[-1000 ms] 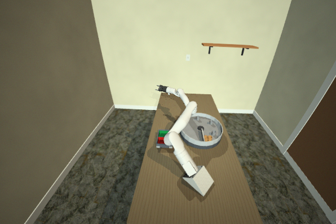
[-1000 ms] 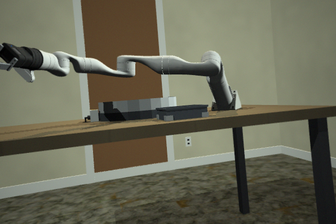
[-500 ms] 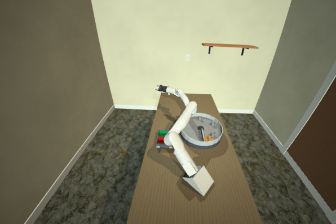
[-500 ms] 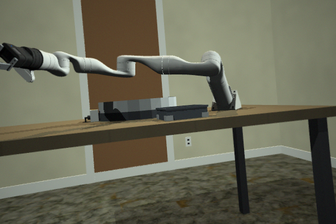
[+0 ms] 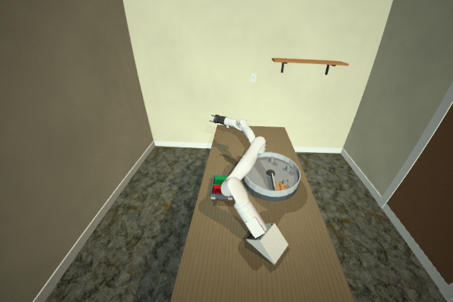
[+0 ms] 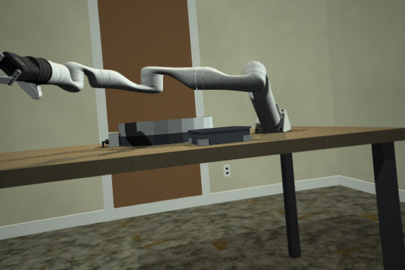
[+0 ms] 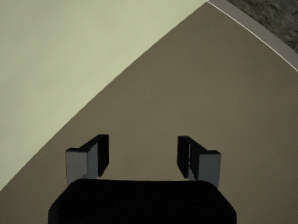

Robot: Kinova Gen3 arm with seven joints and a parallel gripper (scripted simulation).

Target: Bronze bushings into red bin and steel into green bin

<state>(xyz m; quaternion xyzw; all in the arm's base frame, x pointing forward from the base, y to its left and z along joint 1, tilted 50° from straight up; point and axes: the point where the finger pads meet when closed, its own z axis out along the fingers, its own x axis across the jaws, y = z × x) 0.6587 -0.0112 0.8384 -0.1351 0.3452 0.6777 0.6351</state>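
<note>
The round grey turntable (image 5: 270,176) sits on the wooden table. Orange-bronze bushings (image 5: 281,186) lie near its front rim, and small grey steel bushings (image 5: 284,168) stand near its far and right rim. The green bin (image 5: 219,180) and the red bin (image 5: 216,189) share a grey tray left of the turntable, partly hidden by my arm. My gripper (image 5: 213,118) is open and empty, stretched out high past the table's far left corner, far from the turntable. It also shows in the side view (image 6: 13,84) and in the wrist view (image 7: 143,157), which faces mostly walls.
The arm's base block (image 5: 267,243) stands on the table in front of the turntable. A wall shelf (image 5: 309,62) hangs at the back right. In the side view the turntable housing (image 6: 156,132) and the bin tray (image 6: 219,135) stand low on the table.
</note>
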